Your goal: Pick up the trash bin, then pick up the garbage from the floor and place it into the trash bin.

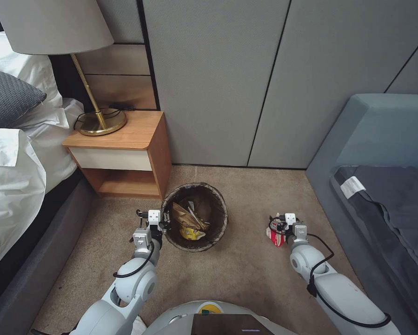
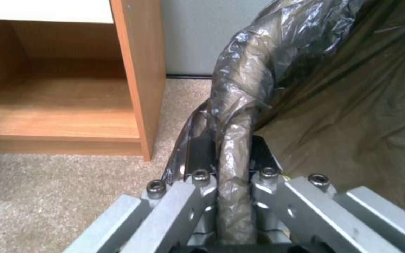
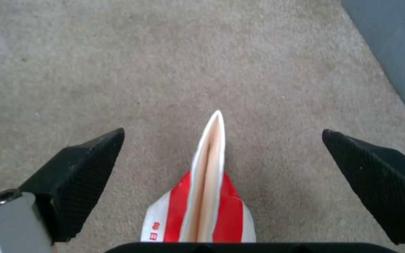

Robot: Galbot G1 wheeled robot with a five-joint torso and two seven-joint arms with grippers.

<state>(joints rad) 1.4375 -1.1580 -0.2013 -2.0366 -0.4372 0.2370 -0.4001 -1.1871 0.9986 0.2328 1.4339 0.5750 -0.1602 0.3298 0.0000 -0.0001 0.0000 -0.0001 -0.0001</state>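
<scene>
Looking down from the head view, the trash bin (image 1: 195, 217) stands on the carpet (image 1: 246, 274) just beside the bedside table (image 1: 125, 153), holding a brown paper bag (image 1: 183, 216) and yellow wrappers; the left gripper (image 1: 164, 226) sits at its near-left rim, while the right gripper (image 1: 277, 231) is over a red-and-white carton (image 1: 275, 236), well apart from the bin.

Left wrist view: the fingers (image 2: 198, 154) are clamped narrow on the rim, pinching the bin liner (image 2: 240, 116) folded over it; that film looks thin and slippery, so the hard edge beneath is the safer hold.

Right wrist view: the black pads (image 3: 78, 179) stand wide, the carton's gabled ridge (image 3: 209, 168) between them untouched; it looks light, probably empty and easily crushed, so its flat sides below the ridge suit a gentle squeeze.
</scene>
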